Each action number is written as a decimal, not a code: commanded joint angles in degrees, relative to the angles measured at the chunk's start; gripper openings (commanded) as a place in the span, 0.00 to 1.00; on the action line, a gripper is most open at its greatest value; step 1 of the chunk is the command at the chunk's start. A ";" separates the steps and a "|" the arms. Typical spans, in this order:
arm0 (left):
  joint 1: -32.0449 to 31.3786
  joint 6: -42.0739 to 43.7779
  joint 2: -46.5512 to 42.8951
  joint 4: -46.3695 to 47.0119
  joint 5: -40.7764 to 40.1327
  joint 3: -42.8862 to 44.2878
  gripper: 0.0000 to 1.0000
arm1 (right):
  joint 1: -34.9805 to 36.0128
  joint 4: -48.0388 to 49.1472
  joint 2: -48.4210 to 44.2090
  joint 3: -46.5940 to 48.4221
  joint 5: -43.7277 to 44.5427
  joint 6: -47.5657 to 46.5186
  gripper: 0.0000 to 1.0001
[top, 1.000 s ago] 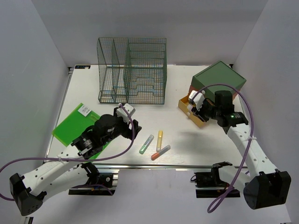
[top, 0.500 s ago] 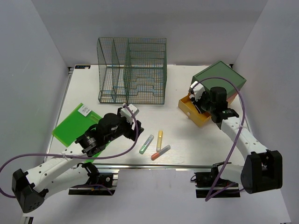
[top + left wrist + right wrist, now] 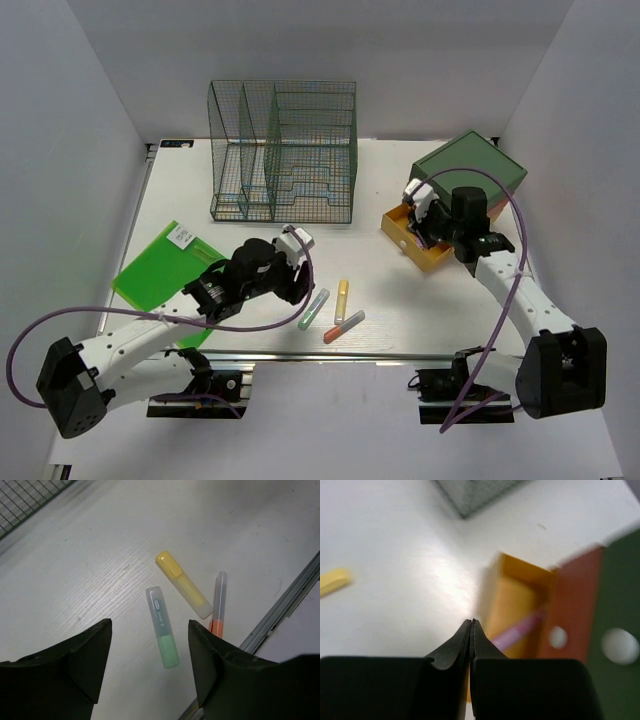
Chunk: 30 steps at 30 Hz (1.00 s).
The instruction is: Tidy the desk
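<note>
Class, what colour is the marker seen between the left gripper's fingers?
The marker is green with a clear cap, best seen in the left wrist view.

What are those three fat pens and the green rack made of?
The green highlighter, yellow highlighter and orange highlighter look like smooth plastic, since they are partly frosted and see-through. The rack seems to be thin metal wire painted green, in an open grid.

overhead view spans the desk (image 3: 400, 300); both close wrist views share the yellow highlighter (image 3: 182, 582).
</note>
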 commanded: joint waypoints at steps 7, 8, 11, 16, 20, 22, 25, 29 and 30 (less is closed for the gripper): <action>-1.56 -5.26 15.15 -1.78 -1.97 3.25 0.41 | 0.76 -13.42 2.96 -0.63 -32.15 0.22 0.10; -1.56 -5.96 17.08 -1.69 -1.80 3.43 0.41 | 0.58 -12.87 3.05 -1.25 -30.04 0.93 0.09; -1.56 -8.42 20.07 -0.64 -1.79 3.87 0.56 | 0.41 -11.38 1.91 0.15 -22.38 4.27 0.11; -2.09 -11.59 24.47 -1.17 -4.78 7.29 0.73 | 0.58 -7.51 -4.32 -2.12 -17.64 7.17 0.52; -3.14 -12.03 27.11 -2.57 -5.14 10.01 0.75 | 0.23 -3.56 -9.24 -4.59 -11.13 8.49 0.55; -3.14 -12.38 29.30 -3.71 -5.75 11.68 0.74 | 0.05 -2.15 -11.62 -4.86 -9.37 8.84 0.55; -4.28 -13.00 31.94 -5.03 -6.71 12.66 0.71 | 0.05 -1.00 -13.90 -5.56 -7.87 9.28 0.55; -4.81 -13.70 33.00 -6.26 -8.91 13.10 0.68 | -0.30 0.58 -15.84 -6.79 -6.11 9.11 0.55; -4.81 -14.05 33.09 -6.79 -9.26 13.36 0.67 | -0.56 0.76 -16.28 -7.06 -5.68 9.02 0.55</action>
